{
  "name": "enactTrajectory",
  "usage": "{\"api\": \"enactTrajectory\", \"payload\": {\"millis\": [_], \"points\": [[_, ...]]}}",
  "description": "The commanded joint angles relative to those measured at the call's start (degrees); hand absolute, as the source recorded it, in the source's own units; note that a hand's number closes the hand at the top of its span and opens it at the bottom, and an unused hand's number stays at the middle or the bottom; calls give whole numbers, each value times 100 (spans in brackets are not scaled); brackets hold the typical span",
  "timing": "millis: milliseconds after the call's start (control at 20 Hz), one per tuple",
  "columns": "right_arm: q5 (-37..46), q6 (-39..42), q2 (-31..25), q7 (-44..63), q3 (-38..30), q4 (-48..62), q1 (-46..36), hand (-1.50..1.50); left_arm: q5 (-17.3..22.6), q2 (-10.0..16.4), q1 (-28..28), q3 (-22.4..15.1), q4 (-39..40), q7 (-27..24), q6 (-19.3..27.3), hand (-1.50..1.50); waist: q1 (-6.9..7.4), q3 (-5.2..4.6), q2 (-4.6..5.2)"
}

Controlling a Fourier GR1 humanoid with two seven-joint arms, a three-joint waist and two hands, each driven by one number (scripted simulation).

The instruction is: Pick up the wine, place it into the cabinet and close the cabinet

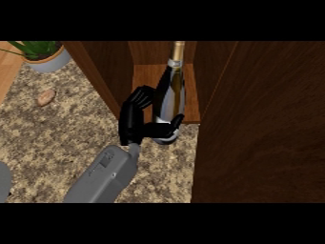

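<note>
**Wine bottle at the cabinet mouth, hand wrapped round its low end**

Head view: the wine bottle (pixel 172 90) is seen at the mouth of the open cabinet (pixel 107 78). Its gold-foil neck is pointed up, and its base hangs just past the shelf's front edge, above the speckled desk (pixel 59 128). So the long axis stands upright in front of the opening.

The left hand (pixel 138 125) is curled round the bottle's lower part, with the thumb laid across the front and the fingers tucked against its left side. The bottle sits just right of and beyond the palm. The right hand isn't shown at all.

A push further into the cabinet is probably needed before it's let go. The cabinet door (pixel 270 124) is stood open on the right.
</note>
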Motion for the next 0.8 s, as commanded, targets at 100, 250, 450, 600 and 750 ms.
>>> {"api": "enactTrajectory", "payload": {"millis": [100, 250, 450, 600, 750], "points": [[-839, 13, -76, 486, -344, -1052, 232, -150, 526, 0, -84, 141, 672, -608, -474, 150, 66, 1, 4], [-701, 30, -15, 494, -75, -1102, 147, -150, 1170, 0, -459, 156, 1236, -1022, -418, 150, -86, -7, 32], [-588, 130, -16, 279, -188, -1081, 440, -150, 1179, 0, -727, 280, 1528, -839, -552, 150, 26, 3, 0], [-546, 149, 18, 395, 72, -1205, 474, -150, 1634, 0, -953, 30, 1782, -1082, -333, 150, -71, -2, 10], [-639, 150, 90, 193, -76, -1037, 516, -150, 1689, 0, -1566, 180, 2107, -611, -367, 150, -42, 3, 5]]}}
